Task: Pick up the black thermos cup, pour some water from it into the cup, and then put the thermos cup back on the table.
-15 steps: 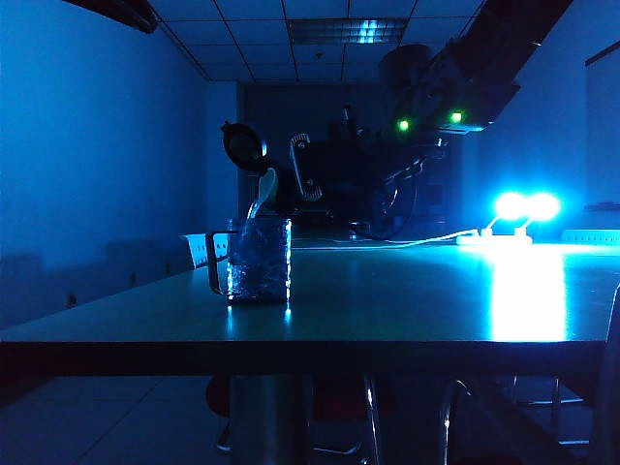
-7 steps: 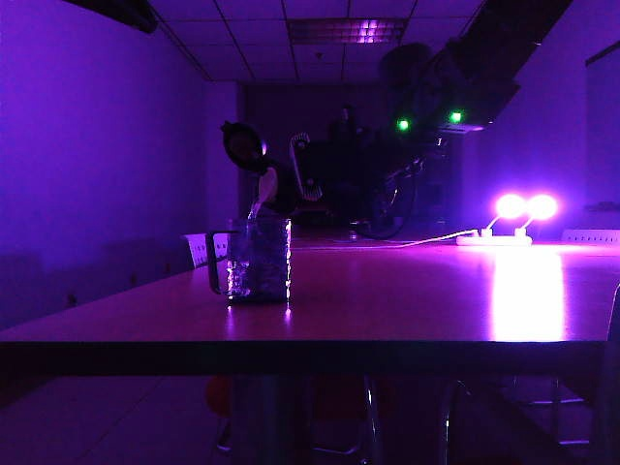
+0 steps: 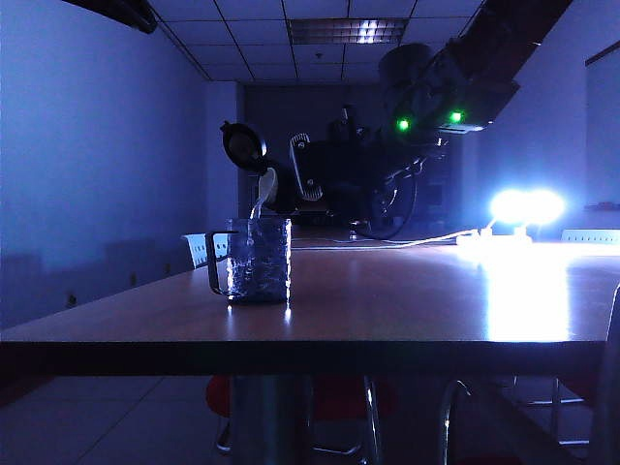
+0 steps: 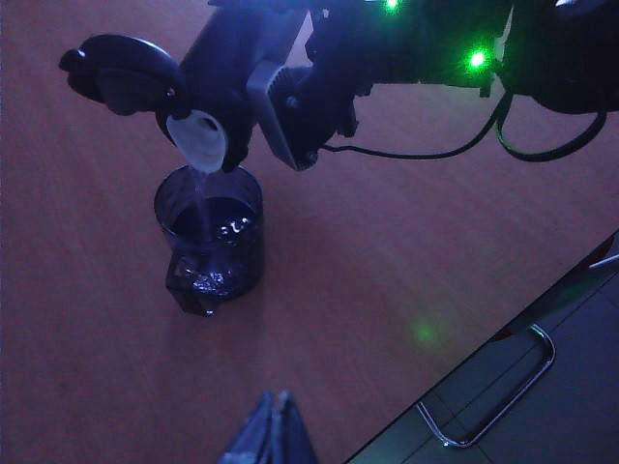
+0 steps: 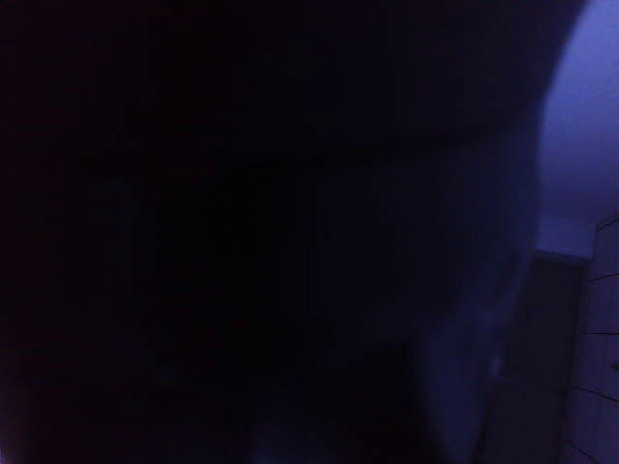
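Observation:
The black thermos cup (image 3: 279,190) (image 4: 235,60) hangs tilted above the cup (image 3: 260,258) (image 4: 210,242), its flip lid (image 4: 126,72) open. A thin stream of water runs from the light spout (image 4: 198,138) into the see-through mug, which stands on the table (image 3: 407,300). My right gripper (image 3: 302,170) (image 4: 259,85) is shut on the thermos body. The right wrist view is almost wholly dark. My left gripper (image 4: 274,401) is shut on nothing, hovering over the table on the near side of the mug.
Two bright lamps (image 3: 526,206) with a white cable sit at the table's back right. The table's edge (image 4: 484,348) runs close to my left gripper, with a metal chair frame (image 4: 498,406) below it. A pale chair back (image 3: 197,248) shows behind the mug.
Only the room light has shifted, from blue through purple to pale bluish white. Both arms, the tilted thermos and the mug hold their places.

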